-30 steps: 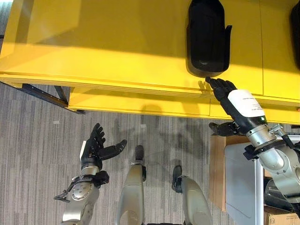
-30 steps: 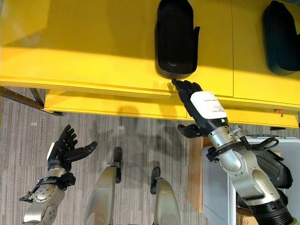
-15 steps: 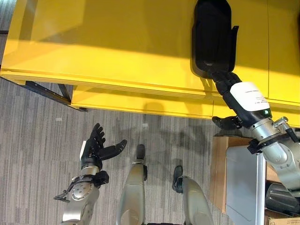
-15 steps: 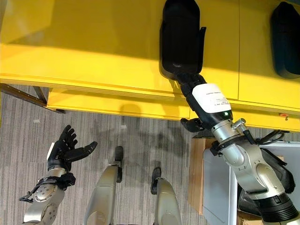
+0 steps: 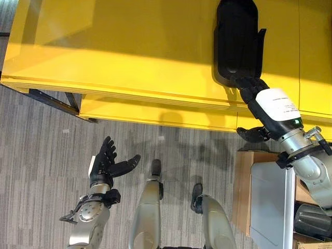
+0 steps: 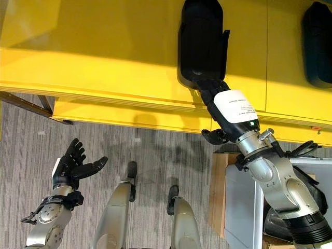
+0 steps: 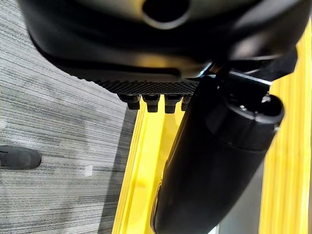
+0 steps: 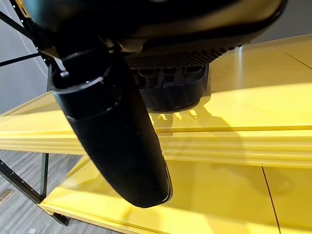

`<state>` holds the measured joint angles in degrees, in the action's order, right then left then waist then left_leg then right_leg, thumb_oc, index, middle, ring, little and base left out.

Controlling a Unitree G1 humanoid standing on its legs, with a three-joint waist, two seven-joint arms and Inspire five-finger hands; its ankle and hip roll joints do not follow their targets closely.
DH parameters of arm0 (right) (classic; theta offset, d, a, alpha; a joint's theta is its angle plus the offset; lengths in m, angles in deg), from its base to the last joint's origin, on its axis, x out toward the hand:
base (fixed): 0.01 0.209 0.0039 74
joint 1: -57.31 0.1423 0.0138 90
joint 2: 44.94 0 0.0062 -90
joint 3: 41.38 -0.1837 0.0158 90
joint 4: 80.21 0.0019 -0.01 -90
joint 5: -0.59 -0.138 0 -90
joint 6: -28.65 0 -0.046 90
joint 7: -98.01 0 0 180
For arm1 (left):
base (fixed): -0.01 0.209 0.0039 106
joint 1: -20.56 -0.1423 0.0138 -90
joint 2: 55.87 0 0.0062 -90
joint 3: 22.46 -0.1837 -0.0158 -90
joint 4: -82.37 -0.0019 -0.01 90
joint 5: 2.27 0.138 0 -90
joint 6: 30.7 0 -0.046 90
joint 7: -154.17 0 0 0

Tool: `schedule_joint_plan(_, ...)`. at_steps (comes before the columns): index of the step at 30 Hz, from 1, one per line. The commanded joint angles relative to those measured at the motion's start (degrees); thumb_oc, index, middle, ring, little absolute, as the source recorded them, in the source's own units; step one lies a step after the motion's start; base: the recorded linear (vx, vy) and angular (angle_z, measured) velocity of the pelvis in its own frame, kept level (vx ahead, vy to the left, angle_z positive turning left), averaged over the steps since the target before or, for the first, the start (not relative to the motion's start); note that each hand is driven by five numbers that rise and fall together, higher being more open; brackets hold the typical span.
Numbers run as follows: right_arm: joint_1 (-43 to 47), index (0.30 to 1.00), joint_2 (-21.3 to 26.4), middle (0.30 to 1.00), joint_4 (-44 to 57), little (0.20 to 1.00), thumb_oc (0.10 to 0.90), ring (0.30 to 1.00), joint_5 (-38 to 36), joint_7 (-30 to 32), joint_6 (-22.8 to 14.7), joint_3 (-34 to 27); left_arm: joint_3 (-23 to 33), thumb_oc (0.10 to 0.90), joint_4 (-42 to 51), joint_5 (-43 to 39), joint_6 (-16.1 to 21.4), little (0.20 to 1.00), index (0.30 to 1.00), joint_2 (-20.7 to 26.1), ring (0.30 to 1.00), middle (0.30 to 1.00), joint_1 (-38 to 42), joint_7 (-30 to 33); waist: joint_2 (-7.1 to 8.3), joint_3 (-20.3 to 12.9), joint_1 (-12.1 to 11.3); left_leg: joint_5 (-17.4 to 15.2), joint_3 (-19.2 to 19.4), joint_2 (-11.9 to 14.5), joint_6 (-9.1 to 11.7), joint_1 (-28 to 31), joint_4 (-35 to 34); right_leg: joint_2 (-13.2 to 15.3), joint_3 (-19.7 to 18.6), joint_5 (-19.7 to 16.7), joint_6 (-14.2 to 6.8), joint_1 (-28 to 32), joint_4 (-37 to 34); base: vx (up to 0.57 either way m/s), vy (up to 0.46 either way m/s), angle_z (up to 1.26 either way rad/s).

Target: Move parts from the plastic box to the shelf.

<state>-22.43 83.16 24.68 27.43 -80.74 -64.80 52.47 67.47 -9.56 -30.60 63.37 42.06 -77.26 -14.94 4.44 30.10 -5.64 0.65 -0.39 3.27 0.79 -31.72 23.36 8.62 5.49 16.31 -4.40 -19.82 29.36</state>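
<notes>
— Well, nearest first: what is the left hand (image 5: 104, 166) doing?

— It hangs low over the grey striped carpet (image 5: 41, 155), fingers straight and spread, thumb out to the side, nothing in it.

— And the right hand (image 6: 231, 111)?

— It reaches out over the front edge of the yellow shelf (image 5: 129, 46). Its fingers are stretched straight, and their tips meet the near end of the black part (image 6: 201, 41); they lie against it rather than curling round it. The thumb hangs down in front of the shelf's lower ledge.

— How does that part look?

— Long, matte black, moulded plastic with a rounded near end and a flat tab jutting from the side away from the thumb. It lies on the shelf top, running straight away from the fingertips.

— Anything beyond?

— A second black part (image 6: 317, 44) lies on the same shelf, well off to the side, past a seam between the panels.

— And the surroundings?

— Glossy yellow panels with a bright band of light across them, a dark metal frame (image 5: 49, 101) under the shelf's far-left end, and a grey box lid (image 5: 267, 202) beneath the right forearm.
</notes>
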Motion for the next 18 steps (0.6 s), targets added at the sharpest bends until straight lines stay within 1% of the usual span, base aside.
schedule_joint_plan(1, 7.9, 1.0, 3.9, 1.0, -0.3, 1.0, 0.9, 1.0, -0.3, 3.3, -1.2, -0.3, 1.2, 0.9, 5.8, 1.6, 4.8, 1.0, 1.0, 3.7, 1.0, 1.0, -2.2, 0.6, -0.49, -2.5, -0.5, -4.7, -4.1, 4.2, 2.1, -1.9, 4.2, 2.7, 1.6, 3.4, 0.8, 6.2, -2.3, 0.0, 0.0, 0.0)
schedule_joint_plan(18, 9.4, 1.0, 3.4, 1.0, -1.9, 1.0, 0.9, 1.0, 0.2, 4.5, -0.5, 0.4, 1.0, 0.9, 5.8, 1.4, 5.1, 1.0, 1.0, 3.5, 1.0, 1.0, -2.2, 1.0, -0.81, -2.1, -1.0, -5.0, -4.1, 3.8, 1.9, -2.6, 4.7, 2.9, 1.7, 3.7, 0.8, 5.7, -1.8, 0.0, 0.0, 0.0)
